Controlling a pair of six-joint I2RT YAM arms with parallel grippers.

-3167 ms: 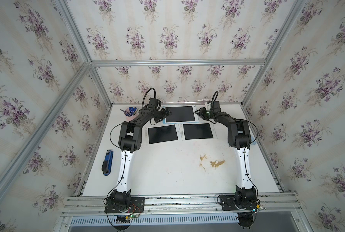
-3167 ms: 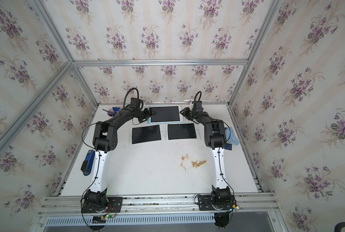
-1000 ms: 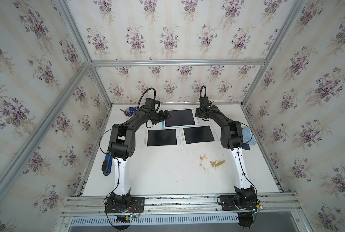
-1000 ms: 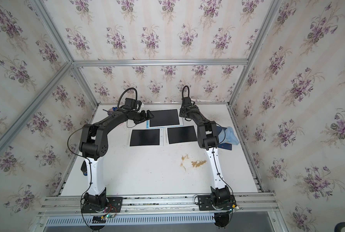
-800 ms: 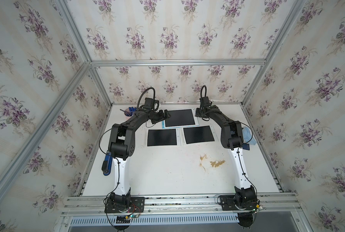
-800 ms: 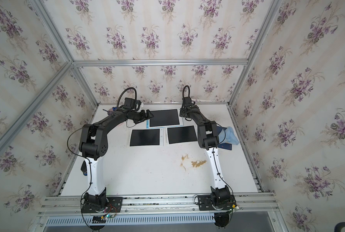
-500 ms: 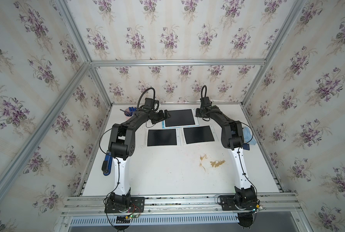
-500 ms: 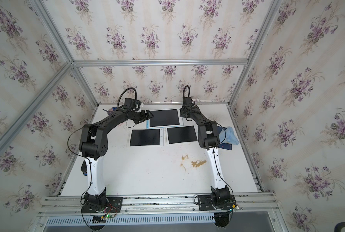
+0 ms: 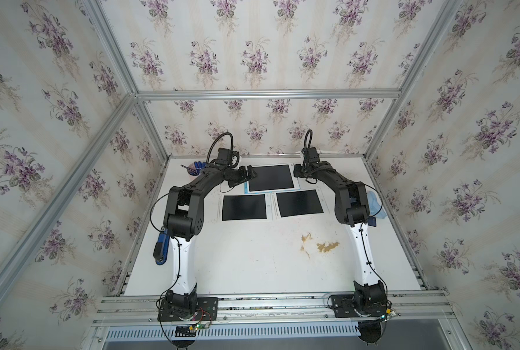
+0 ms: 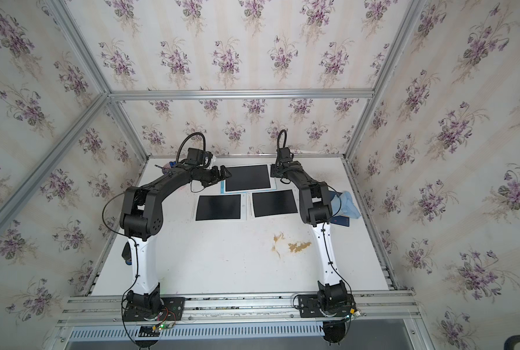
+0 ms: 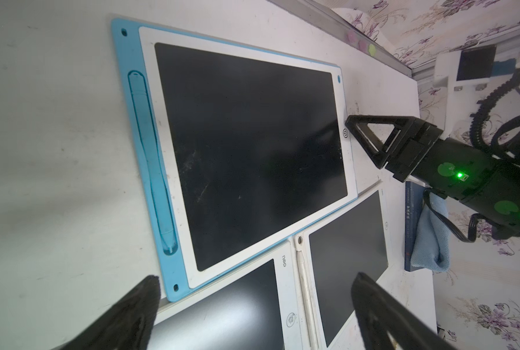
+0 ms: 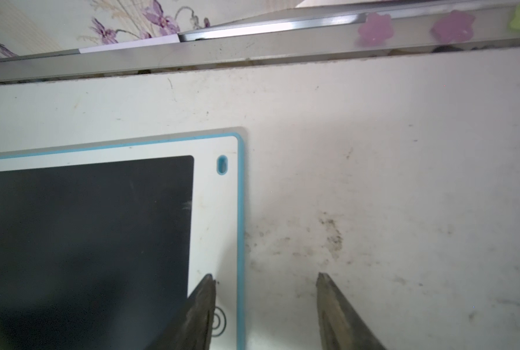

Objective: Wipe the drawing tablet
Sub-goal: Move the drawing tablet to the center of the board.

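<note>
Lying flat near the far edge of the desk (image 9: 252, 266), the tablet (image 9: 271, 178) has a dark blank screen, a white border and a blue frame. Both top views show it between the two end effectors. Its only marks are a round power symbol (image 11: 345, 133) on the border at the right-arm side and faint scuffs on the screen. A blue stylus (image 11: 152, 163) sits in the frame's slot on the left-arm side. Two white tablets (image 9: 244, 207) lie side by side just nearer the arm bases, and the left one carries the logo (image 11: 283, 260) "deli". The blue frame's near edge meets or overlaps them; I cannot tell which.

The right end effector (image 12: 265, 275) is open and holds nothing. It straddles the frame's right edge, with one finger over the white border by the power symbol and the other over bare desk. The left end effector (image 11: 256, 275) is spread wide and empty at the tablet's left side.

The cloth (image 10: 348, 203) lies bunched on a dark book (image 11: 410, 218) at the desk's right edge, well apart from the tablet. The book's spine writing is too small to read. A strip of stained desk separates the tablet from the far rail (image 12: 252, 48), which bears pink and green flower stickers (image 12: 374, 28). The front half of the desk has brown stains (image 9: 325, 247) and a blue stapler by the left arm.
</note>
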